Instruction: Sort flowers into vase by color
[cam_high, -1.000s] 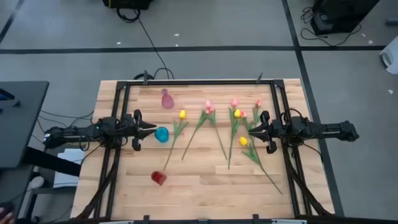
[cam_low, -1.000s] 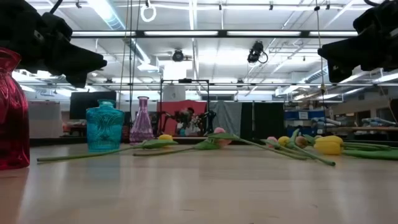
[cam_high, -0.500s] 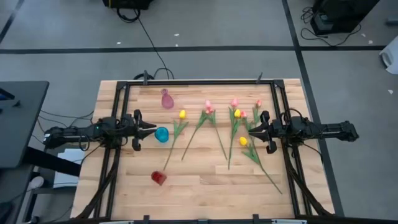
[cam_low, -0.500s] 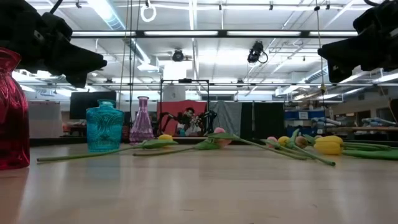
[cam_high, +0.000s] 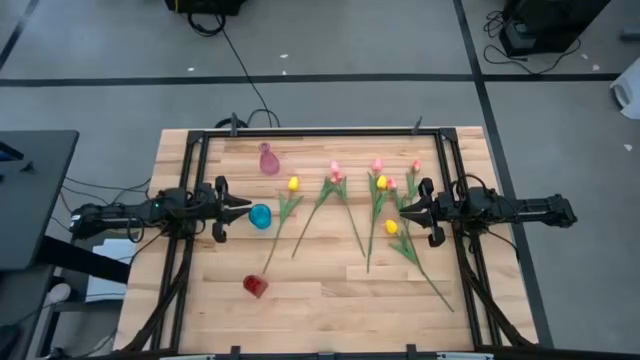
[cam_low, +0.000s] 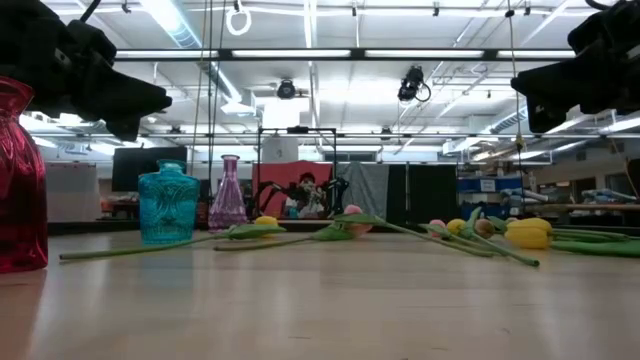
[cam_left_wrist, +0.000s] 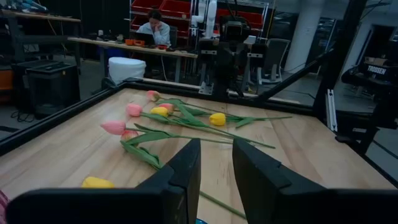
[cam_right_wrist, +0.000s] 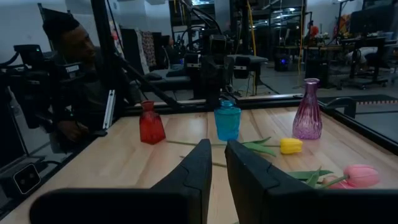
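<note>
Several artificial tulips lie flat on the wooden table, their stems fanned toward the near edge: yellow heads (cam_high: 293, 184) (cam_high: 381, 182) (cam_high: 391, 227) and pink heads (cam_high: 335, 172) (cam_high: 377, 164) (cam_high: 416, 166). Three glass vases stand upright: purple-pink (cam_high: 268, 160), blue (cam_high: 260, 216) and red (cam_high: 255, 286). My left gripper (cam_high: 245, 205) hovers above the table beside the blue vase, shut but for a narrow slit (cam_left_wrist: 216, 149). My right gripper (cam_high: 403, 211) hovers over the right-hand tulips, also shut and holding nothing (cam_right_wrist: 218, 149).
A black metal frame (cam_high: 320, 131) runs along the table's far edge and both sides. Bare wood (cam_high: 340, 300) lies toward the near edge. People sit in the room beyond the table (cam_left_wrist: 152, 28) (cam_right_wrist: 74, 56).
</note>
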